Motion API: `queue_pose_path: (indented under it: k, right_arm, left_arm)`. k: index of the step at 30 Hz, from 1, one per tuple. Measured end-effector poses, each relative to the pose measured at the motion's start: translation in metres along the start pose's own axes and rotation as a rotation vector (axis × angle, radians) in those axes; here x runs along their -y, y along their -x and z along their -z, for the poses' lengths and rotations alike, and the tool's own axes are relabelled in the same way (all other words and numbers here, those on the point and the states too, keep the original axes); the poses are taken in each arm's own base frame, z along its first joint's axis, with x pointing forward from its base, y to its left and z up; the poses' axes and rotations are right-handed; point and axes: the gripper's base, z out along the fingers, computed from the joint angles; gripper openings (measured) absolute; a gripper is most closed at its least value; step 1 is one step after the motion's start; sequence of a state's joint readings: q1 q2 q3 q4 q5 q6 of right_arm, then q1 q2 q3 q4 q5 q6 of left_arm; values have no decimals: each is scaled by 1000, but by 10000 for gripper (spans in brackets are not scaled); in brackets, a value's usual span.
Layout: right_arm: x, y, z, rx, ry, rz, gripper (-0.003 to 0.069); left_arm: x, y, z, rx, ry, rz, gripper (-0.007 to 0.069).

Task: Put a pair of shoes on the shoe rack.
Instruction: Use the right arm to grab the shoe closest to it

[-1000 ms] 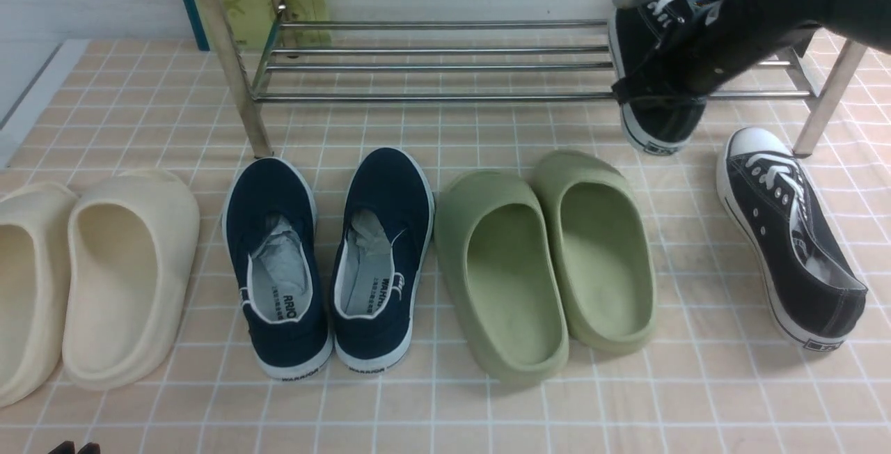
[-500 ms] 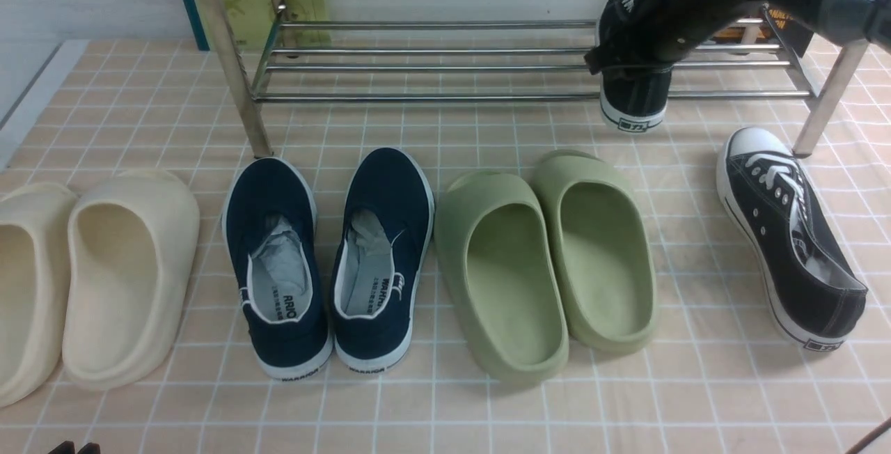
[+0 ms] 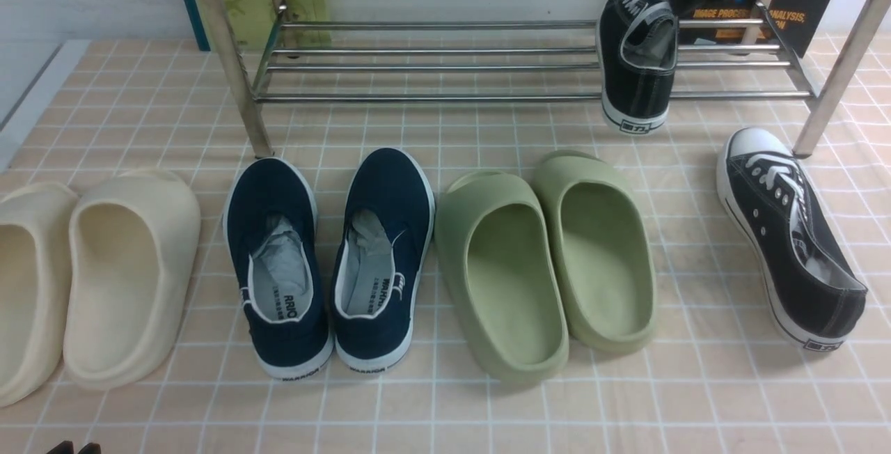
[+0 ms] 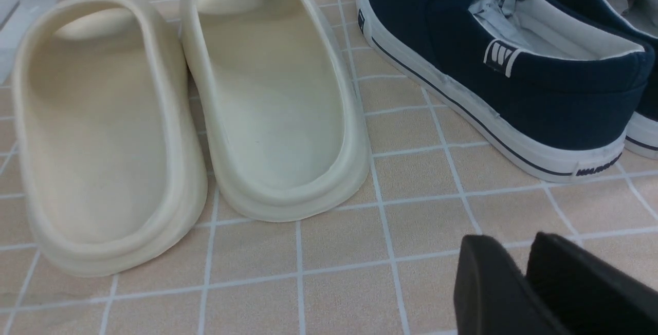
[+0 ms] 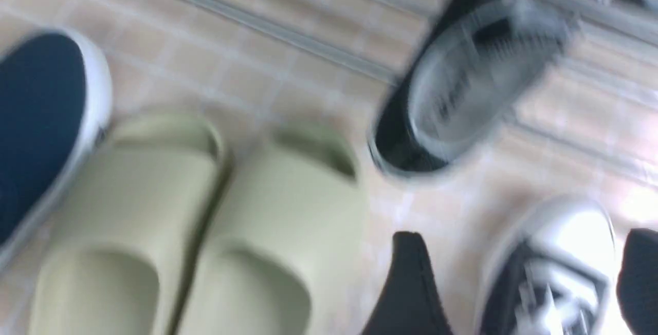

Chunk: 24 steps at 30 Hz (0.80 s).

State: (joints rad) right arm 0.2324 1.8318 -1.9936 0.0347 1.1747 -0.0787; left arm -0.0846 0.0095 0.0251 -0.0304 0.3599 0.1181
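**One sneaker on the rack, its partner waiting on the worktop**

In the front view, one black lace-up sneaker sat on the lower bars of the steel shoe rack. It was near the rack's right end, toe pointing to the back and heel hanging over the front bar. The second sneaker lay on the tiled worktop, just in front of the rack's right leg. It was angled, with its white toe cap nearest the rack. The green slippers, navy slip-ons and cream slippers stood in a row to its left.

The task looked half done, with the first placing step closing out. The next move would call for the right arm to come down over the second sneaker, grip it, and set it on the bars beside the first.

The front view showed only a dark part of the right arm at the top edge. The blurred right wrist view showed the right tool released, its fingers spread wide and carrying nothing. The racked sneaker and the second sneaker's toe cap lay below it.

Only the left wrist view showed more of the left tool than its fingertips. It was low over the worktop near the cream slippers and gripped nothing. Its fingers stood close together, and whether they were fully clenched could not be told.
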Motion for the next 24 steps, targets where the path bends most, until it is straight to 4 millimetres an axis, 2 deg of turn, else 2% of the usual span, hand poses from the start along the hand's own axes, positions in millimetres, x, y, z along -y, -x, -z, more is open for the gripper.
queue_pose_path:
  k: [1, 3, 6, 8, 10, 12, 13, 17, 19, 21, 24]
  right_arm:
    - [2, -6, 2, -34, -19, -10, 507]
    - [5, -24, -9, -133, -51, -25, 506]
    - [10, -65, -42, -311, -76, -63, 505]
    - [14, -101, -66, -416, -91, -117, 505]
    - [19, -121, -76, -459, -102, -148, 505]
    - [30, -155, -94, -471, -118, -205, 505]
    - [33, -163, -101, -447, -121, -225, 505]
    - [38, -180, -118, -368, -115, -268, 459]
    - [39, -182, -124, -345, -115, -266, 398]
    - [39, -181, -125, -330, -118, -261, 308]
    - [39, -180, -125, -321, -113, -253, 113]
  left_arm:
    - [0, 0, 0, 0, 0, 0, 158]
    - [0, 0, 0, 0, 0, 0, 160]
    - [0, 0, 0, 0, 0, 0, 163]
    - [0, 0, 0, 0, 0, 0, 164]
    - [0, 0, 0, 0, 0, 0, 165]
    - [0, 0, 0, 0, 0, 0, 165]
    - [0, 0, 0, 0, 0, 0, 165]
    - [0, 0, 0, 0, 0, 0, 168]
    - [0, 0, 0, 0, 0, 0, 169]
    - [0, 0, 0, 0, 0, 0, 171]
    - [0, 0, 0, 0, 0, 0, 175]
